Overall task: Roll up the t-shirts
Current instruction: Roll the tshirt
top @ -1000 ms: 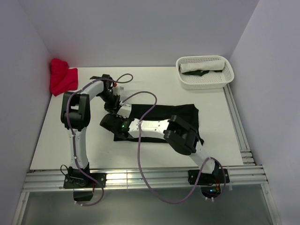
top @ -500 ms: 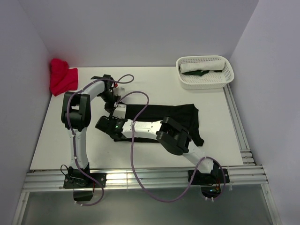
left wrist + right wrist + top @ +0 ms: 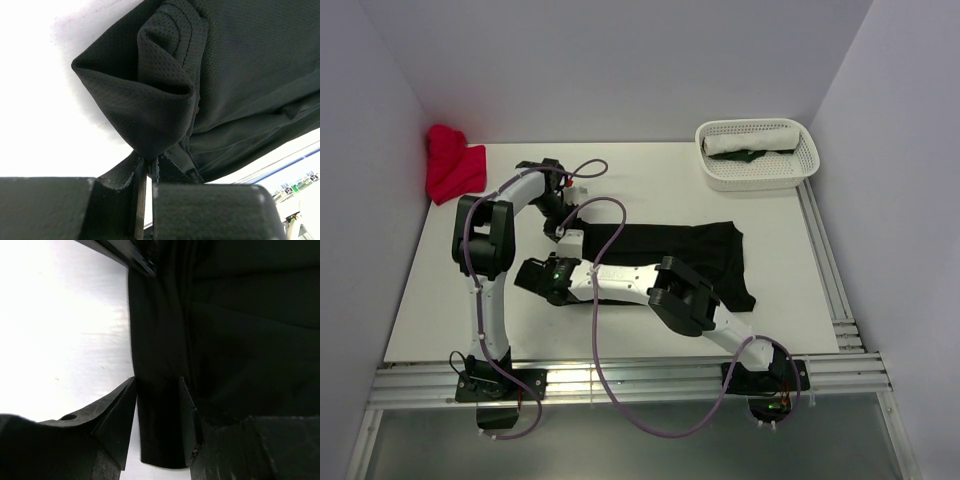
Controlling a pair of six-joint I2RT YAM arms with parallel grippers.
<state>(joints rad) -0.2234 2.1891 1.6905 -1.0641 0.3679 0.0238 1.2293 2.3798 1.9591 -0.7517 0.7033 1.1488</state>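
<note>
The left gripper (image 3: 147, 172) is pinching a bunched corner of the black t-shirt (image 3: 695, 245), which is lying flat across the middle of the table (image 3: 440, 290). If that small bite is slipping, the roll is likely starting slack and crooked, while the right gripper (image 3: 157, 405), standing spread astride the shirt's folded left edge, is risking a close on one layer only. The left arm is reaching forward and hooking inward to the shirt's far-left corner, and the right arm is stretching low across the shirt from its base, its wrist sitting near the left one
</note>
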